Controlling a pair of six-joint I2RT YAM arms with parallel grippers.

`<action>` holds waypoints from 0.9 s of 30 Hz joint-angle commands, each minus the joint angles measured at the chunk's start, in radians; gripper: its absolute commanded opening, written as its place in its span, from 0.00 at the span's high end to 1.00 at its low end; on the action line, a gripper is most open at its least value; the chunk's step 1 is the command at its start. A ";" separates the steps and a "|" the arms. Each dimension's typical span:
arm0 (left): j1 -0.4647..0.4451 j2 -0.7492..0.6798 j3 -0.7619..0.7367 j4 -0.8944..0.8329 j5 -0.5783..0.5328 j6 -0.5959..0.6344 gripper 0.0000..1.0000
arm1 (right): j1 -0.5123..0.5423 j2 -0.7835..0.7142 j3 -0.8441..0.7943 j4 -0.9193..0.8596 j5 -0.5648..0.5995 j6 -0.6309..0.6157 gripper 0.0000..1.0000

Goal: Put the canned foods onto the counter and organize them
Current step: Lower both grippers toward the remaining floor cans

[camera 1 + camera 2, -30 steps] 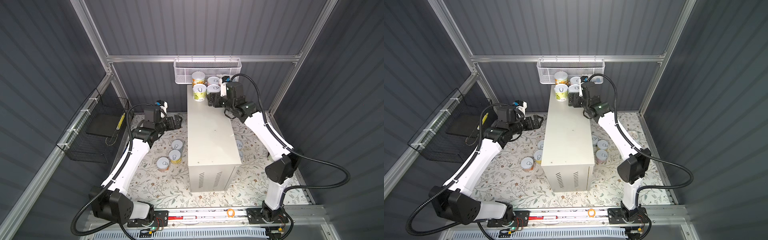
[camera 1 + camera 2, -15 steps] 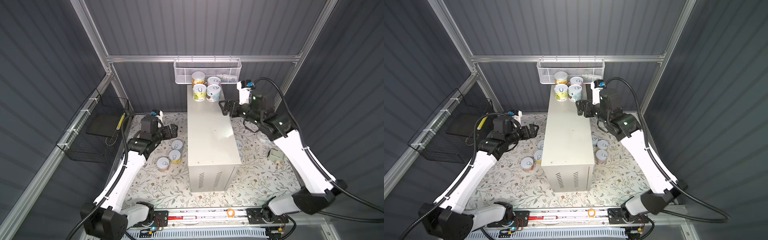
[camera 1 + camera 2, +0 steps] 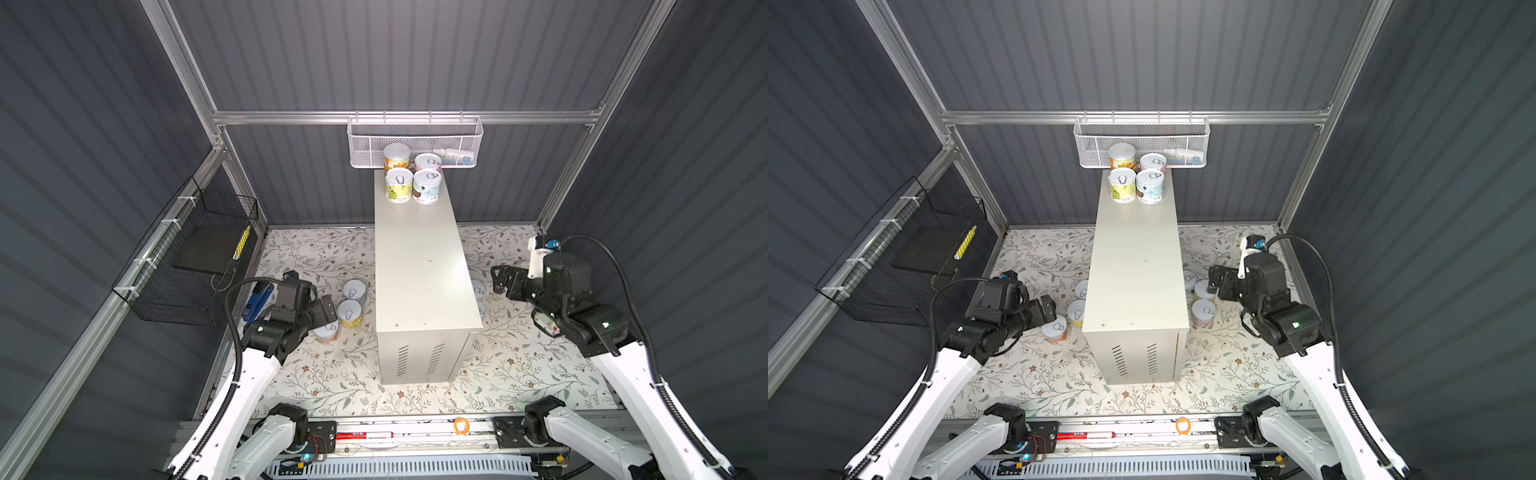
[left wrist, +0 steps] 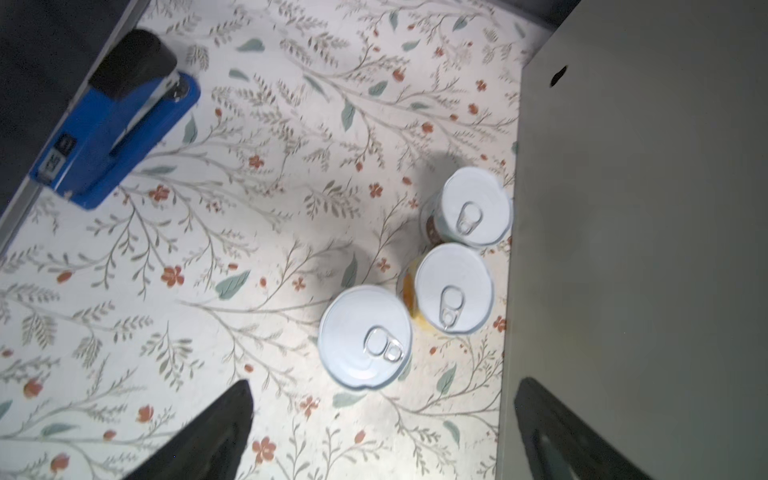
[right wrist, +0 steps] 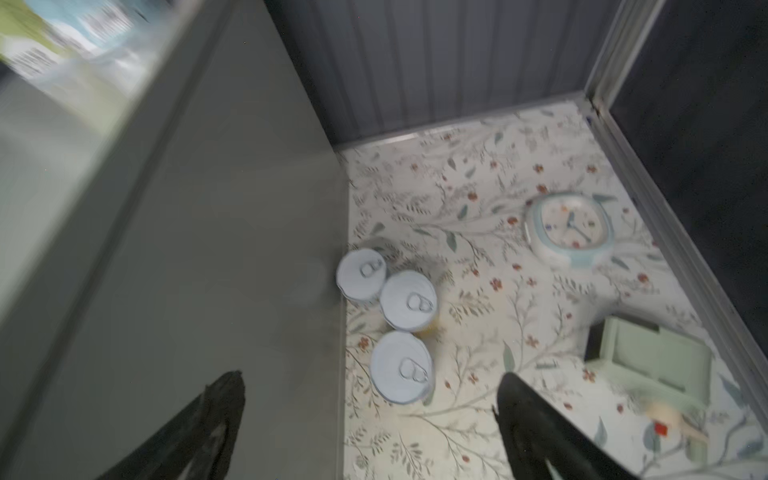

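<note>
canned foods [image 3: 399,187]: four on counter [image 3: 419,266]; right wrist view adds clock [image 5: 571,228]; left pincer [image 4: 384,384], right pincer [image 5: 370,376] wide.

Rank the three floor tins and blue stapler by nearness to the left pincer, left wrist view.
1. Front tin, just ahead of left pincer.
2. Yellow tin, beside the counter.
3. Rear tin, behind it.
4. Blue stapler, by the wall.

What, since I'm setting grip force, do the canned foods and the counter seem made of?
Canned foods: likely thin metal; pale, smooth pull-tab lids with a sheen, and printed, paper-looking labels round the sides. Counter: probably painted sheet metal, matte beige; vent slits cut in its end and sharp folded edges suggest it.
</note>
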 commanded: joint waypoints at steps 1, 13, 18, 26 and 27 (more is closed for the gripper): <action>0.004 -0.016 -0.037 -0.064 -0.012 -0.064 0.01 | -0.029 -0.006 -0.100 -0.002 -0.070 0.058 0.05; 0.004 0.049 -0.182 0.079 0.006 -0.152 0.01 | -0.030 0.016 -0.305 0.099 -0.150 0.138 0.04; 0.004 0.061 -0.233 0.165 0.018 -0.170 0.01 | -0.030 0.017 -0.364 0.138 -0.178 0.162 0.04; 0.003 0.143 -0.249 0.251 -0.002 -0.155 0.01 | -0.030 0.013 -0.373 0.148 -0.180 0.149 0.04; 0.004 0.150 -0.252 0.265 0.001 -0.156 0.01 | -0.030 0.014 -0.371 0.148 -0.180 0.148 0.04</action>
